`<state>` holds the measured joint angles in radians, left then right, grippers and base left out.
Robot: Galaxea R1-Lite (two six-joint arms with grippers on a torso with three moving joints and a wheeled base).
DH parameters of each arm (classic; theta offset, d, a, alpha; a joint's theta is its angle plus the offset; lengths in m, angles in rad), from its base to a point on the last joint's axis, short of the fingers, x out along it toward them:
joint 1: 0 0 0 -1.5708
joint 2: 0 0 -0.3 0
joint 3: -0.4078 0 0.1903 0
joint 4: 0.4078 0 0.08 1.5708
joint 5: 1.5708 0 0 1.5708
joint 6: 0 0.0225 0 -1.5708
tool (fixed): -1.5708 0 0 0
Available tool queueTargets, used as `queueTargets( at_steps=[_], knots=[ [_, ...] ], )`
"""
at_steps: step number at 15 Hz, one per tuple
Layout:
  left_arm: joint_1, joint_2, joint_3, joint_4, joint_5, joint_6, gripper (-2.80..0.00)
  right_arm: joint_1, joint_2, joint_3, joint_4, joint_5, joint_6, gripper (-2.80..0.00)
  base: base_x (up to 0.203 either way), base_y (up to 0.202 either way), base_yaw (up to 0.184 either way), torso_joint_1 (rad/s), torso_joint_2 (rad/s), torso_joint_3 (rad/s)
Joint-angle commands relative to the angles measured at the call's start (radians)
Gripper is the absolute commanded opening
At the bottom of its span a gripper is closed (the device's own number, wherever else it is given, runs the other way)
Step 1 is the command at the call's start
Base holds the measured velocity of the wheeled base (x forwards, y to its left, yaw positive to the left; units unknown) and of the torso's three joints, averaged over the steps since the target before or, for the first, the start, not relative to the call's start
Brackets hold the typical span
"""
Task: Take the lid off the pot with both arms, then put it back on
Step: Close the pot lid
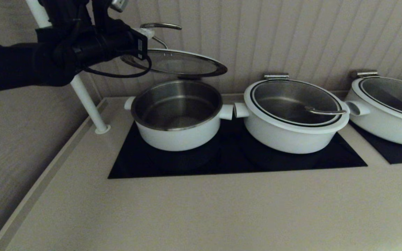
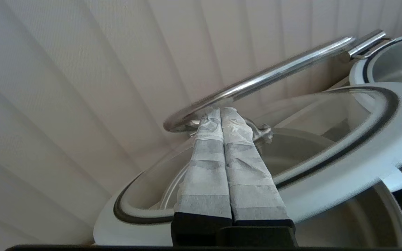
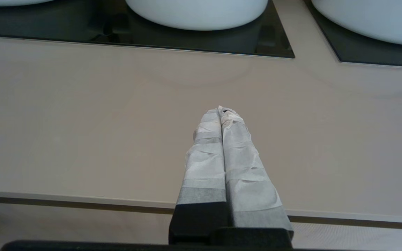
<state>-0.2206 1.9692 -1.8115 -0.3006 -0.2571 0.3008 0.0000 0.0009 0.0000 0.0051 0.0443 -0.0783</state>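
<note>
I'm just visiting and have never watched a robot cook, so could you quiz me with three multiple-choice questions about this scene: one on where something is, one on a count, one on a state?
1. Where is the lid?
A. Held in the air above the pot
B. Seated on the pot
C. Flat on the counter

2. How many white pots show in the head view?
A. One
B. Two
C. Three

3. How is the right gripper?
A. Shut on the lid
B. Shut, holding nothing
C. Wide open

Answers:
1 A, the left gripper is shut against its steel handle and holds it over the open pot.
2 C, three stand in a row.
3 B, the right gripper hangs over the bare counter.
</note>
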Motion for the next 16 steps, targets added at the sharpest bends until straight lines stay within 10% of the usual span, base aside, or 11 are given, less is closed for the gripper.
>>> queueTargets(
  at_steps=[1,16],
  knots=[
    [0.000,-0.019,0.012,0.002,-0.002,0.001,-2.80,0.000,0.001,0.000,-0.001,0.001,-0.001,-2.80,0.000,0.000,0.000,0.000,0.00,0.000],
    [0.001,-0.095,0.235,-0.009,-0.002,0.000,-2.80,0.000,0.001,0.000,-0.001,0.000,0.000,-2.80,0.000,0.000,0.000,0.000,0.00,0.000]
  ],
)
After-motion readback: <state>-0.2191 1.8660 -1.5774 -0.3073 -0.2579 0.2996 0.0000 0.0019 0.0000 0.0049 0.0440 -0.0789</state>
